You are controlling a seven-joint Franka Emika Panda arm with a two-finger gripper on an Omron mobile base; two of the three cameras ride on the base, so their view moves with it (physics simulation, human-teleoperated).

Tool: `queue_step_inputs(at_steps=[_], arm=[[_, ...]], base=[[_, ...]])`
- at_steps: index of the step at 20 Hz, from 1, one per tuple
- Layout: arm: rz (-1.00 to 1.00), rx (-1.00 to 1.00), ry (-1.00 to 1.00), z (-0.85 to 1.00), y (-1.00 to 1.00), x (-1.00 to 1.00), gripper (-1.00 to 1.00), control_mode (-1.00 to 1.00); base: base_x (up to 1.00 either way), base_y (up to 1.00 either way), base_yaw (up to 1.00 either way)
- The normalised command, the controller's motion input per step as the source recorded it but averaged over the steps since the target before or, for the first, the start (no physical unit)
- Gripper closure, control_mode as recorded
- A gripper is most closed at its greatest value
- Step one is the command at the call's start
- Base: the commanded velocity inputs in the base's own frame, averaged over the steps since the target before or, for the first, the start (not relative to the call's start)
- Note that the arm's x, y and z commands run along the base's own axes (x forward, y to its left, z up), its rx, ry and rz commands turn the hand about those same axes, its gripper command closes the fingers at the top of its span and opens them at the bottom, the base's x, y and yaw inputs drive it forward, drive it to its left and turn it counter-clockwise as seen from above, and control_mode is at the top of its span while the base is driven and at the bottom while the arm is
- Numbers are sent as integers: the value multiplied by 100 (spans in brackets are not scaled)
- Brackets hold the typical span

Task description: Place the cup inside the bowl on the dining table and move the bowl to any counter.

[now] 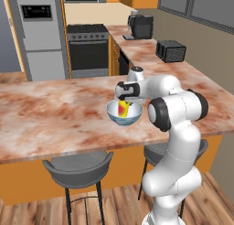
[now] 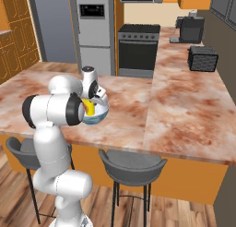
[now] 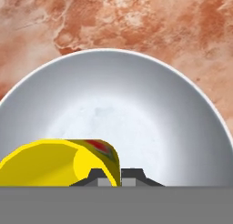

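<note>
Cup (image 3: 59, 161) wall pinched in claw (image 3: 110, 178), inside bowl (image 3: 136, 109).

Long reddish-brown and cream marbled desk (image 1: 55, 114) spans mid-frame; wide round pale blue-white glossy bowl (image 1: 124, 114) rests on it centre-frame, black toaster (image 1: 171, 50) upper right.

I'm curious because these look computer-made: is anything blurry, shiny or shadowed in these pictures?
Left base view: even, flat light, the bowl glossy, soft shadow under the dining table edge. Right base view: all equally sharp, no glare on the toaster. Hand view: the cup cropped at the bottom, the bowl's inside smoothly shaded, marble a little soft.
</note>
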Motion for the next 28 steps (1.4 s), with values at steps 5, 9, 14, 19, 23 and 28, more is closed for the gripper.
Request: queue_step_inputs(at_steps=[5,9,14,19,23,28], arm=[[0,0,0,-15,0,2,100,-100],[0,0,0,-15,0,3,100,-100],[0,0,0,-13,0,3,100,-100],[0,0,0,-8,0,0,100,-100],[0,0,0,-4,0,0,100,-100],[0,0,0,0,0,0,-100,-100]], base=[[0,0,0],[0,0,0],[0,0,0],[0,0,0],[0,0,0],[0,0,0]])
